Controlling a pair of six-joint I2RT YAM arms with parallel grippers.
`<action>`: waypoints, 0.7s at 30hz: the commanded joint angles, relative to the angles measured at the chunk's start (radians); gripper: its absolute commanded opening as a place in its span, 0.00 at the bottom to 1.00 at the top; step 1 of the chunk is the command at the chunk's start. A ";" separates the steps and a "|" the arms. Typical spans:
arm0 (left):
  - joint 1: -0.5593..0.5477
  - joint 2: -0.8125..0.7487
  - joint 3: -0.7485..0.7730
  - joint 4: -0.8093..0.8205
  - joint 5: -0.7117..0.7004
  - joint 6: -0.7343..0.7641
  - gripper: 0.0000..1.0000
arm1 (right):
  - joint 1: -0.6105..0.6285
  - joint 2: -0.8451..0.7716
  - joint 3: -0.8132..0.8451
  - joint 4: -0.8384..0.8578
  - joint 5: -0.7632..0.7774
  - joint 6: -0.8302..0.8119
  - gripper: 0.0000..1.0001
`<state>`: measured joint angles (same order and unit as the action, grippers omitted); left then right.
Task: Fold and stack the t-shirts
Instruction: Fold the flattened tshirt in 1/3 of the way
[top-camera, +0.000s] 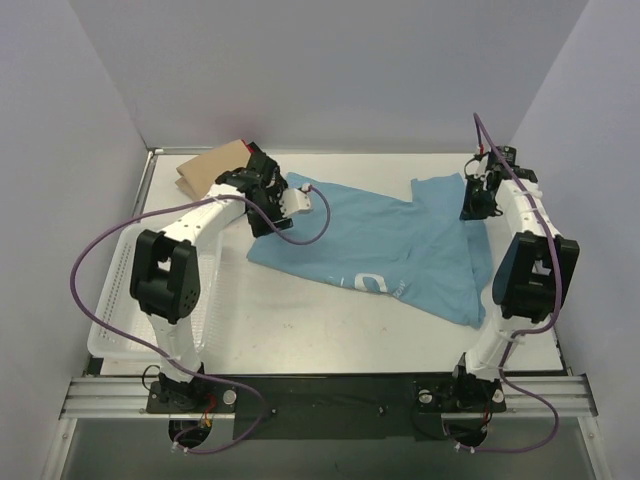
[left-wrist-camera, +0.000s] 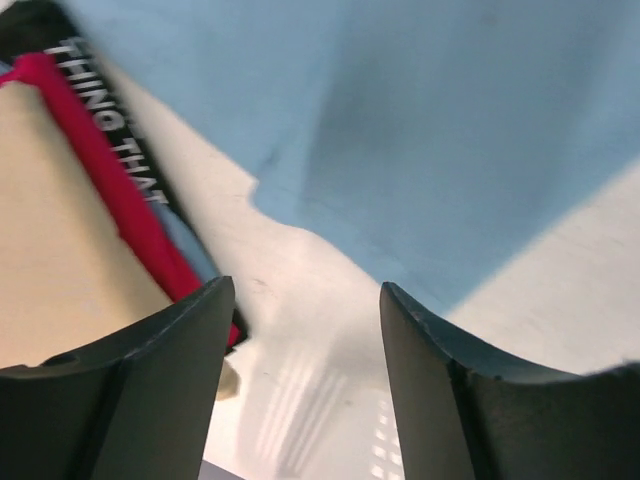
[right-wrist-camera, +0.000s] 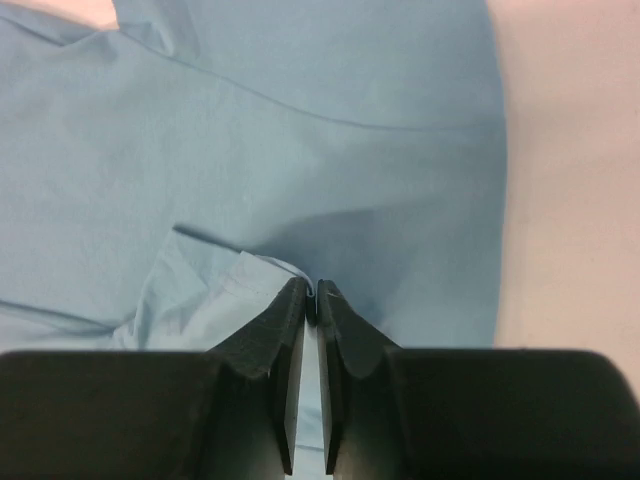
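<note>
Light blue cloth is filling the middle of the top view: the light blue t-shirt is lying spread on the table, its long axis running from 10 o'clock to 4 o'clock. The left gripper is sitting at the shirt's 10 o'clock corner and the right gripper at its 2 o'clock corner, so each arm is nearest its own end. A tan t-shirt is lying folded past the left gripper at 11 o'clock, and a white mesh basket is sitting at 9 o'clock. Whether either gripper is holding anything is too small to tell here.

The left wrist view is settling that for the left side: its jaws are standing wide apart with only bare table between them. The blue shirt's edge is lying just ahead, from 12 to 2 o'clock. At 9 to 10 o'clock, a red-and-black t-shirt is lying against the tan one.

The right wrist view is showing jaws closed almost together, seemingly pinching a raised fold of the blue shirt, which is spreading away toward 12 o'clock.
</note>
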<state>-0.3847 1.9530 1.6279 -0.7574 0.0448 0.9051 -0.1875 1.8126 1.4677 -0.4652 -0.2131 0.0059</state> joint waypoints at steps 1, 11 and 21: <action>-0.023 -0.104 -0.129 -0.138 0.143 0.188 0.74 | 0.006 0.088 0.156 -0.111 0.121 0.072 0.24; -0.020 -0.108 -0.283 -0.007 0.038 0.367 0.83 | -0.084 -0.101 0.013 -0.357 0.275 0.420 0.76; -0.005 -0.062 -0.346 0.109 0.009 0.368 0.50 | -0.313 -0.524 -0.668 -0.221 0.135 0.750 0.63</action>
<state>-0.4046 1.8732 1.2896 -0.6910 0.0502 1.2594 -0.5079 1.3884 0.9657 -0.7231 -0.0273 0.5701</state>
